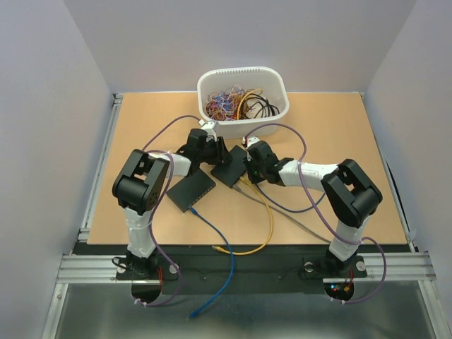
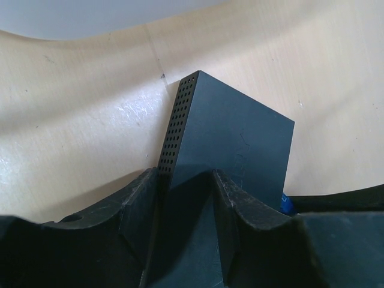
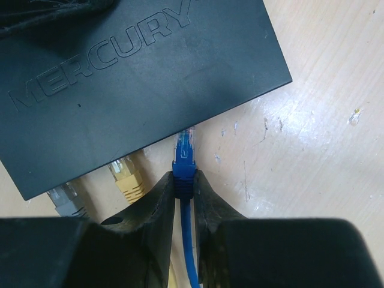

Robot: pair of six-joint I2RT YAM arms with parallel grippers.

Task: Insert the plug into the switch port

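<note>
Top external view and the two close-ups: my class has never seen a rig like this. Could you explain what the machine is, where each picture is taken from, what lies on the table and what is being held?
The machine is two robot arms bolted at the near edge of a wooden table, each ending in a two-finger gripper. The wide picture looks down from above. The other two come from a camera on each wrist.

On the table are a white basket of loose cables, a Mercury switch and a second black switch.

The left gripper clasps the Mercury switch with one finger on its top and one at its vented side. The right gripper pinches a blue plug, whose tip is just short of the switch's edge. Beside it, a yellow plug and a grey plug already sit in ports.
</note>
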